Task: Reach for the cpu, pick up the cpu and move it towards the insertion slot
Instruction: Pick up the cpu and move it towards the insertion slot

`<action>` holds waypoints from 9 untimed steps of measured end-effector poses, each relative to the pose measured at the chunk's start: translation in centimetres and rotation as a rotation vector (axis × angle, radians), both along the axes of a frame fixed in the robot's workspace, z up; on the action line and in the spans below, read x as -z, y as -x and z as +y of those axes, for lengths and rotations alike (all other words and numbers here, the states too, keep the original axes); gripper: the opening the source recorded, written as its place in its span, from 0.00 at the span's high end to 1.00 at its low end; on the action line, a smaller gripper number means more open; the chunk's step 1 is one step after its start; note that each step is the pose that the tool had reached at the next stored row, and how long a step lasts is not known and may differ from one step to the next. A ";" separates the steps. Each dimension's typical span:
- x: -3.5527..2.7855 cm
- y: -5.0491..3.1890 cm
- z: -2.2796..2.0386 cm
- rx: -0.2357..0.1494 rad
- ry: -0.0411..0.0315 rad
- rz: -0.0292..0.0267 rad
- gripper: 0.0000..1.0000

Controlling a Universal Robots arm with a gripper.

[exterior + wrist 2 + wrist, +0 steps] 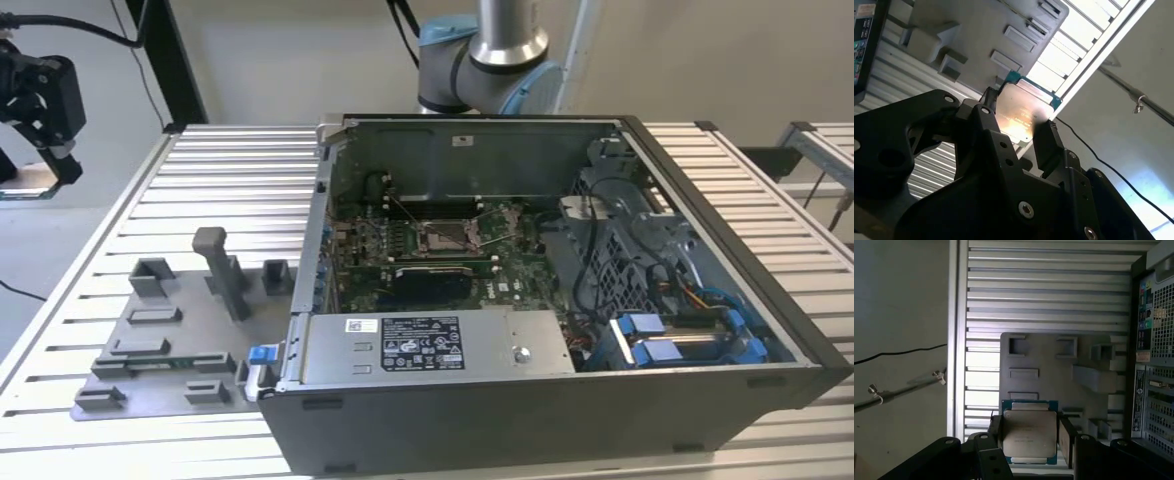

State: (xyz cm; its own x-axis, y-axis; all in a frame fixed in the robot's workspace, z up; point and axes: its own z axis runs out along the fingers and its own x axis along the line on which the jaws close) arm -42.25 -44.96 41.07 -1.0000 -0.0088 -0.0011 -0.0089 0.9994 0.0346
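My gripper (1031, 440) clenches the cpu (1030, 432) by two opposite edges, with the grey fixture plate (1054, 375) behind it. In the exterior view it hangs at the frame's upper left. At frame centre, the open computer case (534, 420) holds the green motherboard (514, 285) with the insertion slot (447, 235).

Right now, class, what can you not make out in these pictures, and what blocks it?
1. Sides of the chip: first wrist view, covered by the fingers.
2. Pins in the socket: exterior view, too small.
3. Part of the grey tray: second wrist view, behind the chip.
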 end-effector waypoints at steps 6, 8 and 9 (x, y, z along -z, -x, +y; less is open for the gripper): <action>0.00 -0.21 0.00 0.000 0.0000 -0.0002 1.00; 0.01 -0.46 0.00 0.000 -0.0001 -0.0003 1.00; 0.00 -0.64 0.00 0.000 -0.0001 -0.0003 1.00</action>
State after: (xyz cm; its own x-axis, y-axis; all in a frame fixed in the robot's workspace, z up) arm -41.61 -44.96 41.07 -1.0000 -0.0088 -0.0014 -0.0088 0.9994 0.0346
